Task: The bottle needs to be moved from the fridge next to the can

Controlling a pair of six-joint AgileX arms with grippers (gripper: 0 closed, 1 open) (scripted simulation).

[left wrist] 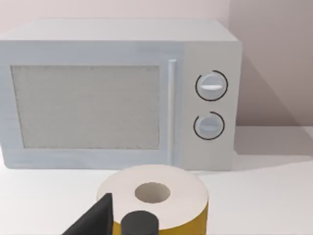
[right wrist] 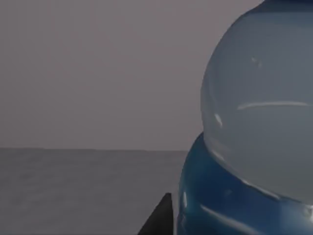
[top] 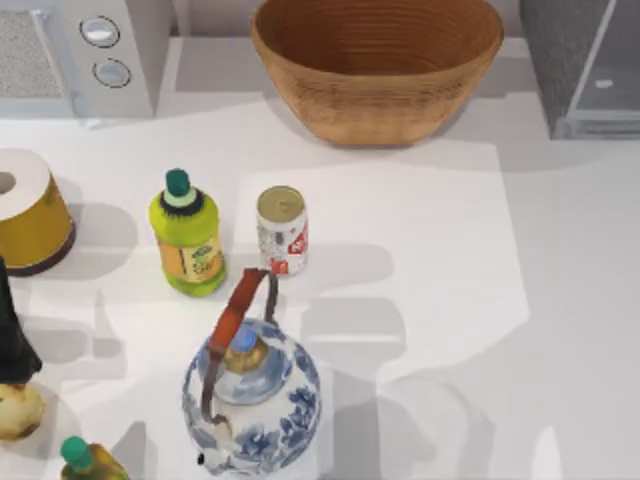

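Fridge (top: 585,65) sits at the table's far right corner, w/ the wicker basket (top: 377,68) mid-back and the white microwave (left wrist: 117,93) far left; the yellow cylinder (top: 30,215) stands at the left edge, just in front of the left gripper (left wrist: 120,220), whose fingers' spread I can't tell. Right wrist view has the bottle (right wrist: 254,132) very close up against a grey interior, a dark right gripper finger (right wrist: 159,220) beside it – grip can't be told. Blue-white teapot (top: 252,385) is front-centre, yellow-green bottle (top: 186,235) and can (top: 282,230) side by side behind it.
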